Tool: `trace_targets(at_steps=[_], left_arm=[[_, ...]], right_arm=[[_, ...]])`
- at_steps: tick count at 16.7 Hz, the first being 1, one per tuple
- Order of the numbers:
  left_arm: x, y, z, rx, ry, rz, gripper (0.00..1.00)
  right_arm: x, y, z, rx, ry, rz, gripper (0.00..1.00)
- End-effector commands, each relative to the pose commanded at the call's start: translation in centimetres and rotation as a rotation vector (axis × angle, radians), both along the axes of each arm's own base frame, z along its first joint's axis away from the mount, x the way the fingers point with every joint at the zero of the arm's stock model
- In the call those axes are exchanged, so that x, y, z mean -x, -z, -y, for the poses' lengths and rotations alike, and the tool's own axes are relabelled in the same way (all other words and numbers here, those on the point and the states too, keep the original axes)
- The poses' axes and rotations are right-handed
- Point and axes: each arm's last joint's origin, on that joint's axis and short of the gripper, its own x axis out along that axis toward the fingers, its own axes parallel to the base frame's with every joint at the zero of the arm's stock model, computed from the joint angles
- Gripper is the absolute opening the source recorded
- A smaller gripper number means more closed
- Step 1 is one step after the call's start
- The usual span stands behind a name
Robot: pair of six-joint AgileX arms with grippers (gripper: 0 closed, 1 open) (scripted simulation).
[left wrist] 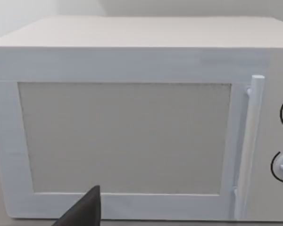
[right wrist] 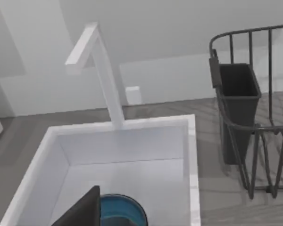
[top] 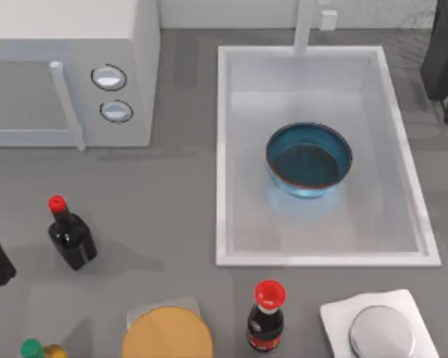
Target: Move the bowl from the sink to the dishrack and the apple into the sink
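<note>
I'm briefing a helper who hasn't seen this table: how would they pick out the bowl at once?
Find the big white sink on the table's right half, with the faucet post at its far edge. Inside the basin sits the bowl, round, glossy deep blue with a thin reddish-brown rim. Unlike the flat tan disc and grey metal lid, it is deep and blue.
</note>
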Motion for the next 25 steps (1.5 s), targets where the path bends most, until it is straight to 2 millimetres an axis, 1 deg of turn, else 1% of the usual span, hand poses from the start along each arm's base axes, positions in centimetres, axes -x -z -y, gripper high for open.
trace_targets(at_steps=[2, 4, 5, 7, 9, 10, 12, 14, 16, 18, 21, 23, 25], left_arm=[[0.0, 0.0, 0.0, 0.0, 0.0, 0.0, 1.0], [0.0, 0.0, 0.0, 0.0, 0.0, 0.0, 1.0], [0.0, 0.0, 0.0, 0.0, 0.0, 0.0, 1.0], [0.0, 0.0, 0.0, 0.0, 0.0, 0.0, 1.0], [0.0, 0.0, 0.0, 0.0, 0.0, 0.0, 1.0], [0.0, 0.0, 0.0, 0.0, 0.0, 0.0, 1.0], [0.0, 0.0, 0.0, 0.0, 0.0, 0.0, 1.0], [0.0, 0.0, 0.0, 0.0, 0.0, 0.0, 1.0], [0.0, 0.0, 0.0, 0.0, 0.0, 0.0, 1.0], [0.0, 0.0, 0.0, 0.0, 0.0, 0.0, 1.0], [0.0, 0.0, 0.0, 0.0, 0.0, 0.0, 1.0], [0.0, 0.0, 0.0, 0.0, 0.0, 0.0, 1.0], [0.0, 0.0, 0.0, 0.0, 0.0, 0.0, 1.0]], right_arm=[[-2.4, -2.7, -0.9, -0.029, -0.016, -0.118, 1.0], [-5.7, -4.8, -2.2, -0.047, -0.027, -0.254, 1.0], [-7.7, -5.6, -3.1, -0.051, -0.03, -0.325, 1.0], [-12.0, -6.4, -5.1, -0.048, -0.033, -0.468, 1.0], [-16.5, -6.0, -7.7, -0.032, -0.032, -0.606, 1.0], [-18.7, -5.4, -9.1, -0.019, -0.03, -0.672, 1.0], [-22.8, -3.4, -12.1, 0.013, -0.025, -0.794, 1.0], [-26.3, -0.5, -15.1, 0.053, -0.019, -0.901, 1.0], [-29.0, 2.9, -18.0, 0.095, -0.014, -0.989, 1.0], [-30.7, 6.3, -20.6, 0.134, -0.011, -1.055, 1.0], [-32.2, 10.6, -23.4, 0.179, -0.011, -1.115, 1.0], [-32.5, 12.5, -24.5, 0.196, -0.013, -1.133, 1.0], [-32.7, 13.4, -25.1, 0.204, -0.015, -1.14, 1.0]])
